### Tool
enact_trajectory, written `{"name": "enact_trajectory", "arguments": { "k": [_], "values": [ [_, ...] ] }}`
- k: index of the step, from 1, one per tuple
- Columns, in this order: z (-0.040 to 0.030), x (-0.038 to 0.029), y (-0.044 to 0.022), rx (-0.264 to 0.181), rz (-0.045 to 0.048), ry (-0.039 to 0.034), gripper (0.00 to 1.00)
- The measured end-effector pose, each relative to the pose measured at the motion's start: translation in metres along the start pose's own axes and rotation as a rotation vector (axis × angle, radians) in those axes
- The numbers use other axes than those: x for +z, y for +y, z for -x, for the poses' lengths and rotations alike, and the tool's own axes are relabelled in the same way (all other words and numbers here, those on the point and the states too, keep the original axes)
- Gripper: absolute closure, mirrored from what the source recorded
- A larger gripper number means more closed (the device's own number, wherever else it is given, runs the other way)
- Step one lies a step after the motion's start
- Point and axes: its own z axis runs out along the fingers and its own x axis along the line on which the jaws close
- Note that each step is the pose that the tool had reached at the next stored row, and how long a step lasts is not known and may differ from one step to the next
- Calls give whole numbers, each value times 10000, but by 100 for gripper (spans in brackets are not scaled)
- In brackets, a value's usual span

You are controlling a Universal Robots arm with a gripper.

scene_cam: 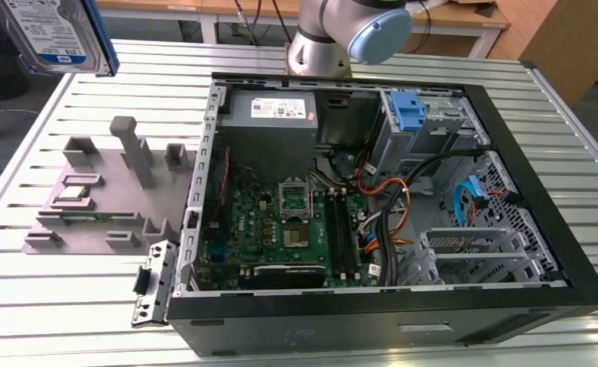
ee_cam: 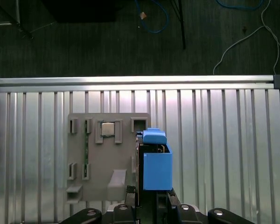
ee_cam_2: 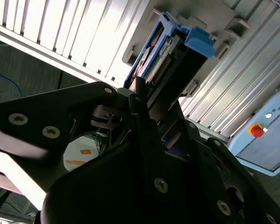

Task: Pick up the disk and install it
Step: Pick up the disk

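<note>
The disk (scene_cam: pixel 46 32), silver with a blue-and-white label and blue side rails, hangs high in the air at the exterior view's upper left, above the far corner of the slatted table. In the first wrist view I see the disk (ee_cam: pixel 155 163) edge-on, blue rail facing the camera, held upright over the edge of the grey fixture (ee_cam: pixel 107 158). My gripper (ee_cam: pixel 147 198) is shut on the disk's upper end. The second wrist view shows the black fingers (ee_cam_2: pixel 130 100) clamped on the disk (ee_cam_2: pixel 177 51).
An open computer case (scene_cam: pixel 544 206) lies on the table at the exterior view's right, with a power-supply box (scene_cam: pixel 278 107), motherboard (scene_cam: pixel 278 222) and a drive bay with a blue latch (scene_cam: pixel 409 115). The grey fixture (scene_cam: pixel 105 199) holds a small chip (scene_cam: pixel 75 191). The arm's base (scene_cam: pixel 325 38) stands behind the case.
</note>
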Motion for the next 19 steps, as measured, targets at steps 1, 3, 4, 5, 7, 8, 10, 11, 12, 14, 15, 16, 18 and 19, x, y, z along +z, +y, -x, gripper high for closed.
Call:
{"name": "enact_trajectory", "arguments": {
  "k": [1,3,4,5,7,8,10,11,12,14,15,16,18,19],
  "values": [
    [0,0,-8,0,0,0,65],
    [1,0,-20,2,-1,0,65],
    [1,0,-24,2,-1,-1,65],
    [2,-1,-28,2,0,0,65],
    [2,-1,-39,1,0,0,65],
    [2,-2,-48,1,0,0,65],
    [2,-2,-62,2,-1,-1,65],
    [3,-2,-68,2,-1,0,65],
    [3,-3,-75,2,0,-1,65],
    [3,-3,-88,2,0,-1,65],
    [4,-3,-96,2,-1,-1,65],
    [4,-4,-105,1,0,-1,65],
    [5,-4,-121,2,0,-1,65],
    [5,-4,-130,1,-1,-1,65]
  ]
}}
